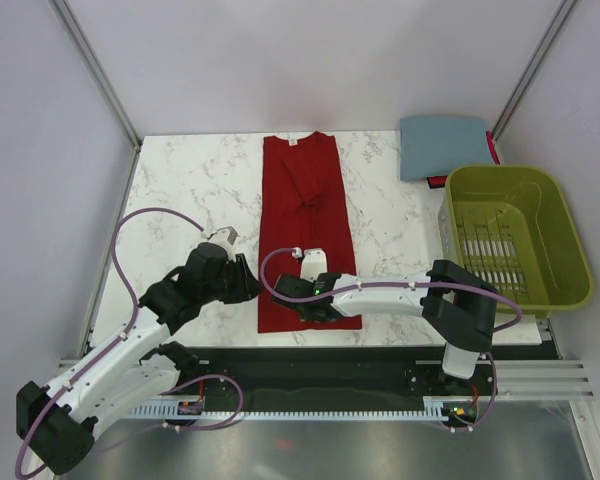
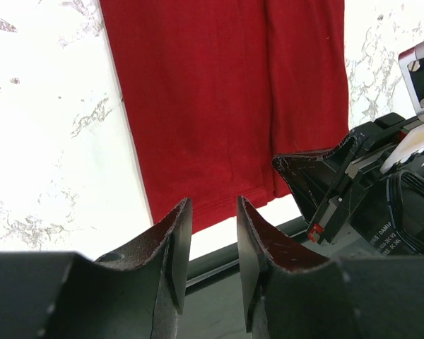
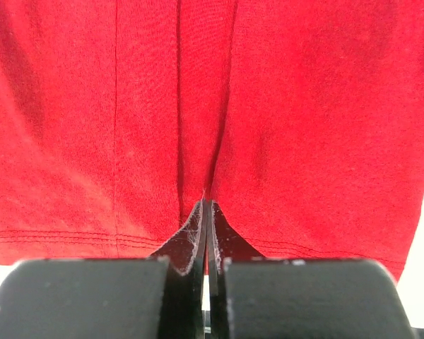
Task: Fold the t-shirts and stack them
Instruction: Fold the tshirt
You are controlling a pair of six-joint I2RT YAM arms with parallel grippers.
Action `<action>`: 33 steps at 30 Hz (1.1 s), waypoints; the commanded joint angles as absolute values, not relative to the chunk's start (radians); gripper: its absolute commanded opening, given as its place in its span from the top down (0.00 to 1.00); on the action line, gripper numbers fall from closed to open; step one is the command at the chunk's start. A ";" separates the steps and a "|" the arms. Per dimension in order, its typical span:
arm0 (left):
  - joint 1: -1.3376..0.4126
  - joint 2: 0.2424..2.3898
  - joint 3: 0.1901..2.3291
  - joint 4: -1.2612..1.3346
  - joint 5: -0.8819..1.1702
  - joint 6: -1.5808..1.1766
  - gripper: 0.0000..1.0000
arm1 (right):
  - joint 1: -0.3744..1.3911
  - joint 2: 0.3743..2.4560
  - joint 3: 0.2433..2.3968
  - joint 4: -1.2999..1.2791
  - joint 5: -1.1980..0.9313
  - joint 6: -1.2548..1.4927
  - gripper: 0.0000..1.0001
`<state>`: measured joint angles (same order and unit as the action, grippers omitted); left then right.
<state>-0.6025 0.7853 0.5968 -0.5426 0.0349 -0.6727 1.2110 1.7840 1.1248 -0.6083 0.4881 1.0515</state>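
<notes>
The dark red t-shirt [image 1: 305, 215] lies flat as a long narrow strip, collar at the far end and hem near the table's front edge. My right gripper [image 1: 298, 298] rests on the near hem, shut on a pinch of the red cloth [image 3: 304, 106], which puckers at its tips [image 3: 205, 203]. My left gripper [image 1: 248, 286] is just off the shirt's near left corner; its jaws [image 2: 213, 205] are open and empty, with the hem [image 2: 226, 106] beyond them. The slate blue-grey t-shirt [image 1: 443, 146] lies folded at the back right.
An olive-green slatted basket [image 1: 555, 215] stands at the right, next to the blue-grey shirt. A black rail runs along the table's front edge [image 1: 380, 358]. The right gripper's body [image 2: 353, 183] lies close to the right of my left fingers.
</notes>
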 commanded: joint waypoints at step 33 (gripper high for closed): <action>-0.604 0.897 0.443 -0.420 0.035 -0.730 0.37 | 1.207 1.812 1.121 -0.506 0.466 0.977 0.73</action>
